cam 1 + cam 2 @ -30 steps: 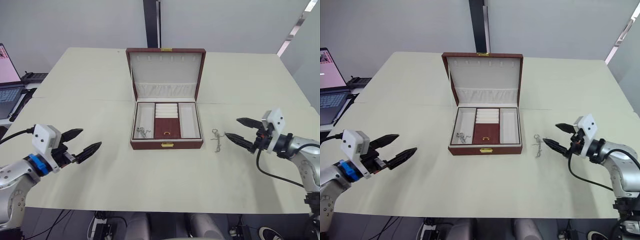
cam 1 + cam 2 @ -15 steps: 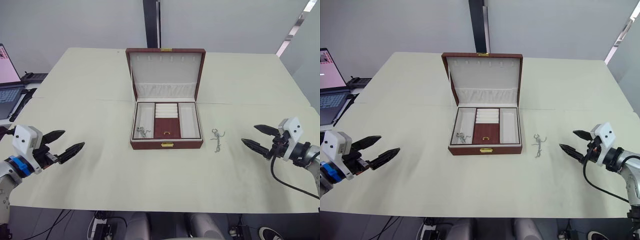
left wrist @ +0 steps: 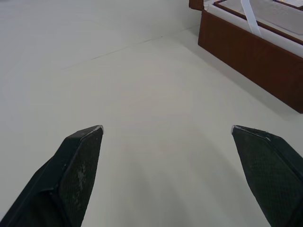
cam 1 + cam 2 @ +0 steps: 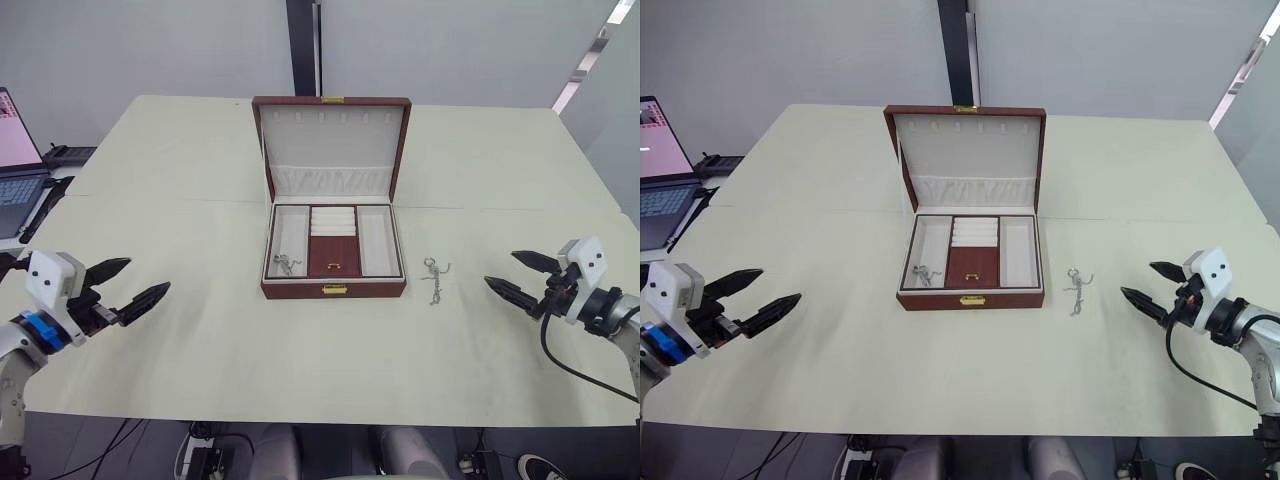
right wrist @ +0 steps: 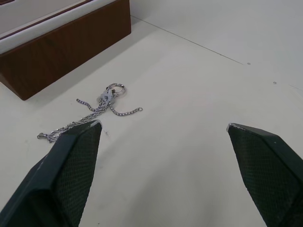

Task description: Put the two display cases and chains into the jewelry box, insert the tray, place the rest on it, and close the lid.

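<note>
from my head camera, the jewelry box (image 4: 333, 250) sits mid-table, lid up, dark red with cream lining and a gold clasp; one chain (image 4: 284, 264) lies in its left compartment, a second chain (image 4: 434, 277) on the table just right of it. my left gripper (image 4: 129, 285) and right gripper (image 4: 522, 277) both hover spread, holding nothing. a laptop (image 4: 16, 160) is cut off at the left edge — its screen unreadable.

left wrist: wide-apart fingers (image 3: 75, 161) over bare table, box corner beyond.

right wrist: the silver chain with its ring lies beyond my left finger — untouched.

A wide, pale cream surface (image 4: 200, 330) is crossed by a thin seam running side to side. At its far left edge an open laptop (image 4: 15, 165) with a lit pinkish screen is seen, with black cables (image 4: 62, 153) beside it.
</note>
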